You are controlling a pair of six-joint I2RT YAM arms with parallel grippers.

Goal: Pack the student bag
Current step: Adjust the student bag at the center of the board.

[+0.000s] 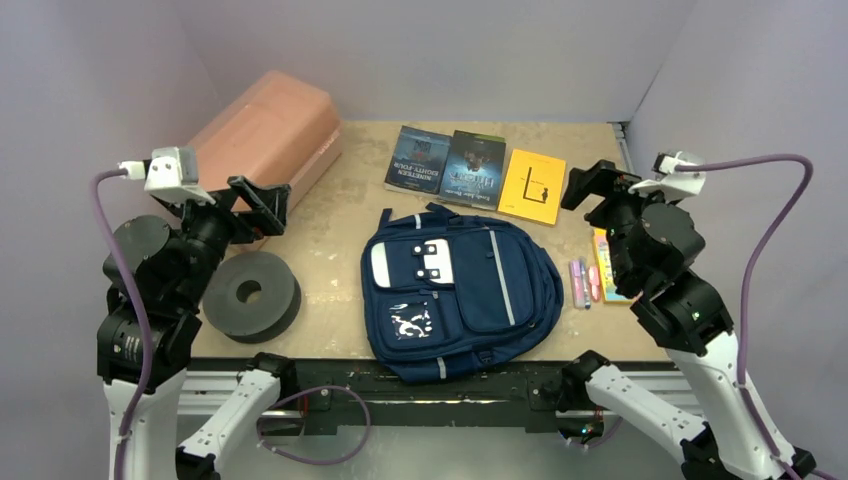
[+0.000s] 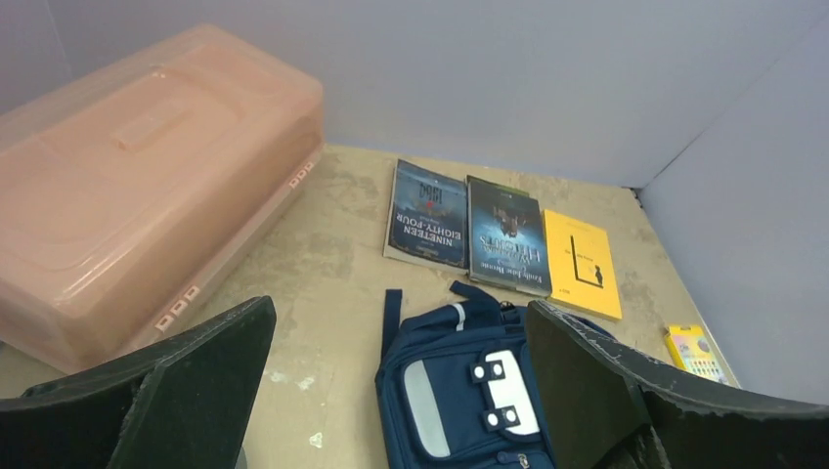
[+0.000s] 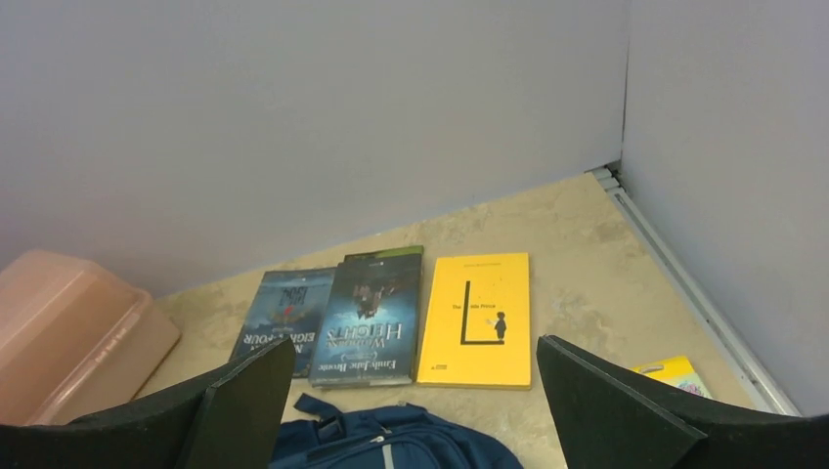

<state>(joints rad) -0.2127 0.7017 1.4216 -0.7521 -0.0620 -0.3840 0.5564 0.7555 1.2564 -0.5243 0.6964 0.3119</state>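
The student bag (image 1: 455, 295), a navy backpack with grey stripes and a white patch, lies flat, front up and zipped, at the table's near middle. Its top end shows in the left wrist view (image 2: 459, 391) and in the right wrist view (image 3: 391, 440). Behind it three books lie in a row: two dark-covered (image 1: 417, 160) (image 1: 474, 170) and one yellow (image 1: 532, 186). My left gripper (image 1: 262, 200) (image 2: 399, 308) hovers open to the bag's left. To the right of the books, my right gripper (image 1: 590, 185) (image 3: 415, 342) hangs open. Neither holds anything.
A salmon-pink plastic box (image 1: 265, 135) fills the back left corner. A dark grey ring-shaped roll (image 1: 250, 295) sits at the near left. Right of the bag lie small pink and purple pens (image 1: 582, 282) and a yellow packet (image 2: 694, 352), partly hidden under the right arm.
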